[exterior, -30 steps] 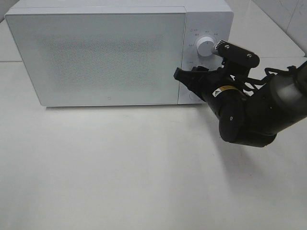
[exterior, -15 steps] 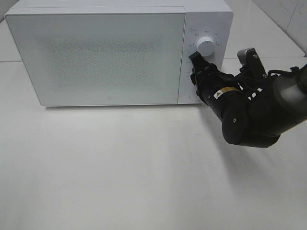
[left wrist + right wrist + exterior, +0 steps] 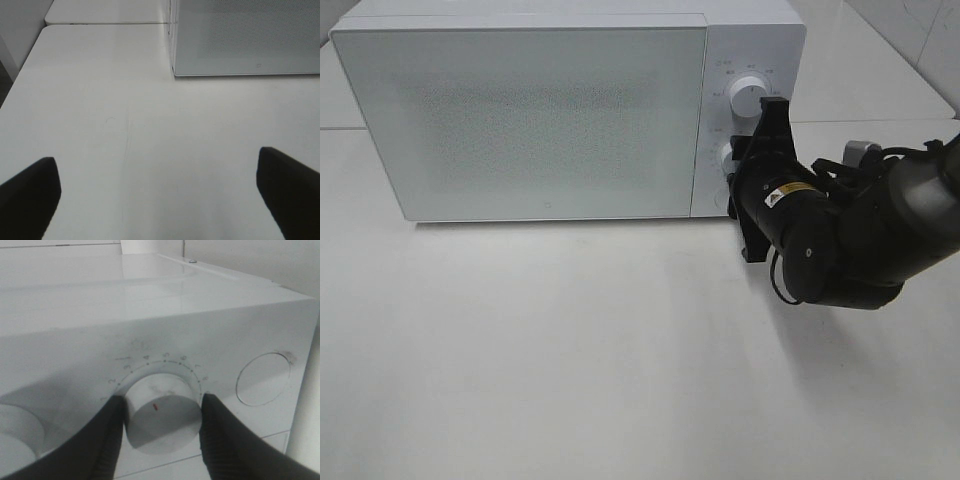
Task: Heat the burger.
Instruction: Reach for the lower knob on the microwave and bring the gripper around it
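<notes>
The burger is hidden; none of the views shows it. The white microwave stands at the back of the table with its door closed. My right gripper is at the control panel, shut on the lower knob. One finger presses each side of that knob, which carries a small red mark below a numbered dial scale. The upper knob is free. My left gripper is open over bare table near the microwave's left front corner, holding nothing. It is outside the exterior high view.
A round button sits beside the gripped knob on the panel. The white table stretches in front of the microwave. The table's left edge drops off near the left arm.
The right gripper moved from the door's edge onto the control panel and rolled at the wrist, ending with its fingers around the lower knob. The left gripper stayed open.
</notes>
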`<state>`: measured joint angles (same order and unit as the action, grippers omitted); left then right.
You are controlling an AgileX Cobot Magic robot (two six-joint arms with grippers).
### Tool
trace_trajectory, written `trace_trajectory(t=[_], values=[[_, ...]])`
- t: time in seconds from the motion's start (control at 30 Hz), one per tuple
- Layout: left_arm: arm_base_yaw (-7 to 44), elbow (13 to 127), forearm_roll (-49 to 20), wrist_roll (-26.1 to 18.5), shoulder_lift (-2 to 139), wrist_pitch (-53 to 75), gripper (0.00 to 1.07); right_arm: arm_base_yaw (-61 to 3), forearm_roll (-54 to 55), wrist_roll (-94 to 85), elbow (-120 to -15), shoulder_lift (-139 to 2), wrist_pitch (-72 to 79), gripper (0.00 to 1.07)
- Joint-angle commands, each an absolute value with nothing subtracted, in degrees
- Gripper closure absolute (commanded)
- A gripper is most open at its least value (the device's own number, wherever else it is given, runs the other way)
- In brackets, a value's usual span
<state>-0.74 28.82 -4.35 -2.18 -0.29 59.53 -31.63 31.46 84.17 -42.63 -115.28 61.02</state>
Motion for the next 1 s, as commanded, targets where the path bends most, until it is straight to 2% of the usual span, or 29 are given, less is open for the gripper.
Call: trace_trajectory(t=[0.03, 0.3, 0.7, 1.0], values=[[-0.74, 28.59, -4.41, -2.06, -1.43, 59.47, 0.07, -32.2, 22.63, 90.41, -44.86, -114.94, 62.62, 1.05], [-0.74, 28.59, -4.41, -2.06, -1.43, 59.47, 0.07, -32.2, 22.69, 97.46, -44.86, -114.94, 62.8, 1.05], [-0.74, 28.59, -4.41, -2.06, -1.43, 59.47, 0.07, -32.2, 22.86, 97.29, -44.86, -114.94, 64.34, 1.05], [-0.74, 28.59, -4.41, -2.06, -1.43, 59.47, 0.07, -32.2, 22.86, 94.14, -44.86, -114.94, 65.78, 1.0]])
